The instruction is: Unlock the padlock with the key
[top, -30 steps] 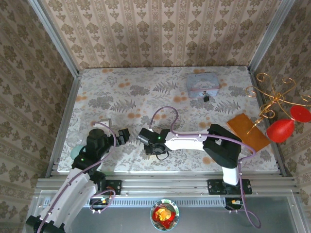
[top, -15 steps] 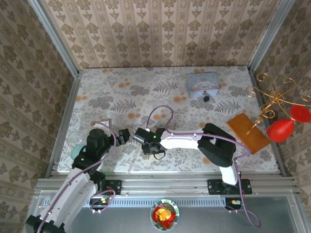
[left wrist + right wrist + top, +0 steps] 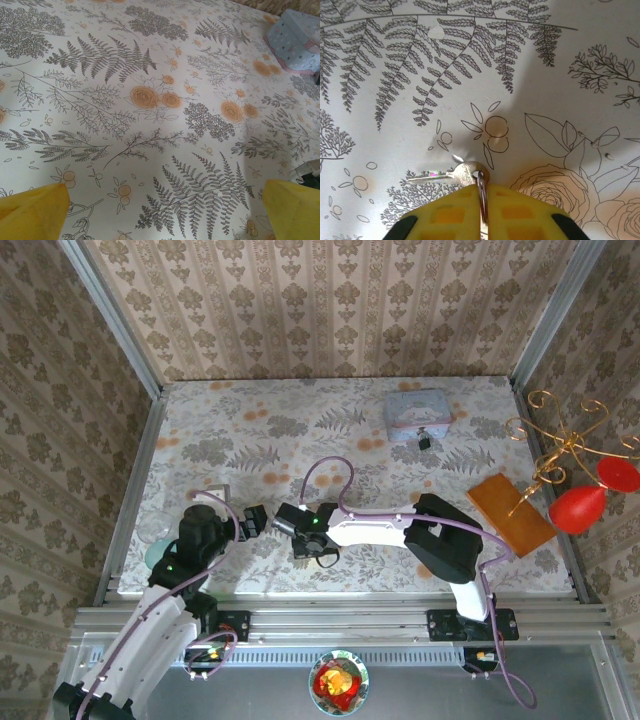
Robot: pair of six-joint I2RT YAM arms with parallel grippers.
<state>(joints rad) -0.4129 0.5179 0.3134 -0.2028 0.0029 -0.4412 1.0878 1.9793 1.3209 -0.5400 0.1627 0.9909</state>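
Note:
The tiny dark padlock (image 3: 424, 441) lies at the back right of the table, just in front of a pale blue tin (image 3: 417, 413). A silver key (image 3: 451, 175) lies flat on the floral tablecloth, blade pointing left in the right wrist view. Its ring (image 3: 482, 192) stands upright, pinched between the yellow fingers of my right gripper (image 3: 483, 196), which is shut on it. From above, the right gripper (image 3: 303, 538) hangs low over the near middle of the table. My left gripper (image 3: 252, 521) hovers just to its left, open, its yellow fingertips (image 3: 35, 210) wide apart over bare cloth.
The pale blue tin (image 3: 295, 37) also sits at the far right of the left wrist view. An orange flat slab (image 3: 510, 510) and a golden wire stand (image 3: 560, 455) with red pieces are at the right edge. A clear dish (image 3: 157, 538) sits by the left arm.
My right gripper has closed on the key's ring and shifted slightly left. The left arm has not moved.

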